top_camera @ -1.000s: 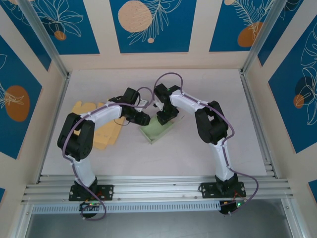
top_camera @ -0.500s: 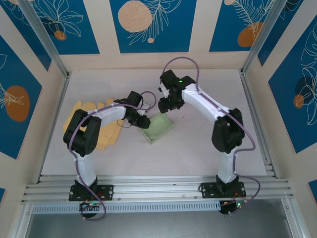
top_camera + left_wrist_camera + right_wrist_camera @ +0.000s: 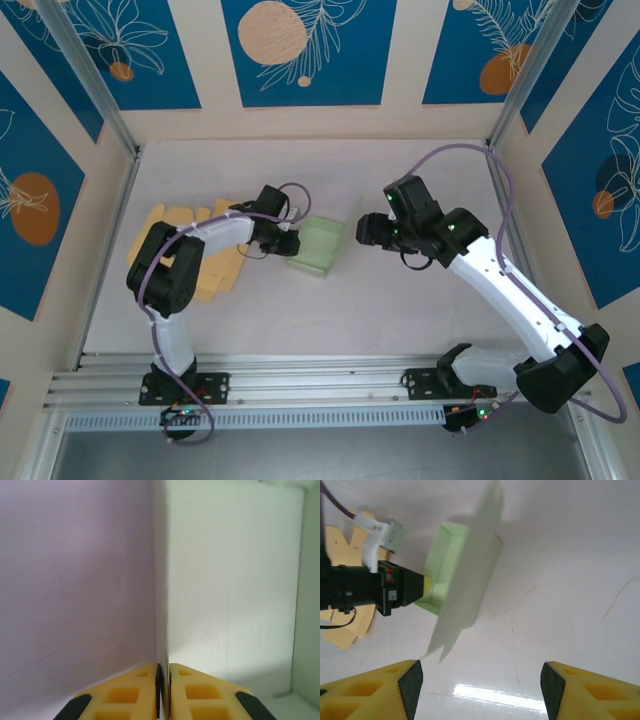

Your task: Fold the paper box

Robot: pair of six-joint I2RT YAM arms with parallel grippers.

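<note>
Green paper box [image 3: 320, 243] sits mid-table, just right of the left gripper [image 3: 291, 243] and left of the right gripper [image 3: 368, 230].

Left gripper: pads [image 3: 130, 695] pinched together on the box's thin left wall, with only the paper between them. It has hold of the box.

Right gripper: jaws spread wide and holding nothing, apart from the box with bare table [image 3: 400, 300] between them. In its wrist view the box [image 3: 451, 565] lies ahead and to the left, long axis running away from the camera. A tall pale flap stands on the side facing this gripper.

Key relation: the left arm anchors the box, so any folding falls to the right, which must reach leftward to that flap.

Against 1 second ago: the right gripper was down on the box and has since pulled away to the right. The left jaws have closed. The box has turned from diamond to squarer.

Yellow cardboard blanks [image 3: 190, 260] lie at far left.
</note>
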